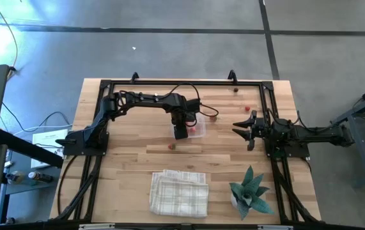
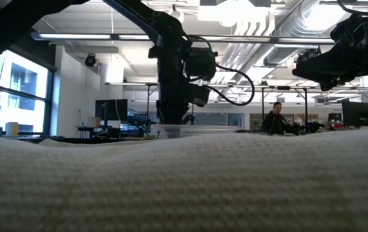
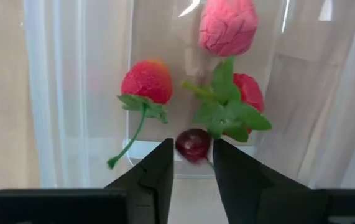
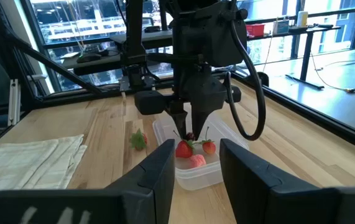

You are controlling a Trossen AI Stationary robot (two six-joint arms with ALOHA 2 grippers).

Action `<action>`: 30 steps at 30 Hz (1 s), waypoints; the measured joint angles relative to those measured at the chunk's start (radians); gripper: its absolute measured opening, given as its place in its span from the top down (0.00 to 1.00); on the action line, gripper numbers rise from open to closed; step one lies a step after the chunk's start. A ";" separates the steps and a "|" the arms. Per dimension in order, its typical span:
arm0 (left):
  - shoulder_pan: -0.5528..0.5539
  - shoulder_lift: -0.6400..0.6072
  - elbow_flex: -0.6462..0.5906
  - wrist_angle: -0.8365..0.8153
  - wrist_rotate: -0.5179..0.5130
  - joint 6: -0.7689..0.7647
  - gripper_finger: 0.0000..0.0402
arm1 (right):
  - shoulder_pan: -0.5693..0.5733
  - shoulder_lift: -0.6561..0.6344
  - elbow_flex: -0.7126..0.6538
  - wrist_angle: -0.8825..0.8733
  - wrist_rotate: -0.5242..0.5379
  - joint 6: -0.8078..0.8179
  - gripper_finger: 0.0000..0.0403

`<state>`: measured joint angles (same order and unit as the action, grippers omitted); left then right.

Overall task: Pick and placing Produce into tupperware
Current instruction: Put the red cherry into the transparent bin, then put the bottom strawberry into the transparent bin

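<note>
The clear tupperware (image 1: 198,128) stands on the table's middle, toward the far side, with three red and pink strawberry-like pieces (image 3: 146,81) lying in it. My left gripper (image 1: 181,131) points down into it, shut on a small dark red round piece (image 3: 193,143); it also shows in the right wrist view (image 4: 188,132). My right gripper (image 1: 245,131) is open and empty, hovering to the right of the container, its fingers (image 4: 165,168) facing it. Loose pieces lie on the table: a red one (image 1: 172,146) near the container and others (image 1: 212,117) farther back. My left gripper pinches the dark red round piece by its two sides (image 3: 180,147) between its two fingertips. The fingers come from above, pointing down into the tupperware. The piece sits low among the strawberries; whether it rests on the container's floor I cannot tell.
A white checked folded cloth (image 1: 179,191) lies at the near edge, and a small green plant (image 1: 251,191) stands to its right. A red piece (image 1: 247,108) and a dark one (image 1: 236,89) lie at the far right. A black frame (image 1: 169,83) rims the table.
</note>
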<state>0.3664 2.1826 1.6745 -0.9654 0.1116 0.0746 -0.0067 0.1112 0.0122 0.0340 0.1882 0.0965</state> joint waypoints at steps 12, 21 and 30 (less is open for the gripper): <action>0.000 0.000 0.003 -0.023 -0.050 -0.004 0.64 | 0.000 0.000 0.000 0.000 0.000 0.000 0.71; 0.000 0.000 0.135 -0.187 -0.031 -0.020 0.71 | 0.000 0.000 0.000 0.000 0.000 0.000 0.71; -0.055 0.000 0.347 -0.421 -0.022 -0.066 0.72 | 0.000 0.000 0.000 0.000 0.000 0.000 0.71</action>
<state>0.3115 2.1822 2.0213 -1.3864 0.0895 0.0090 -0.0067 0.1112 0.0120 0.0338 0.1879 0.0964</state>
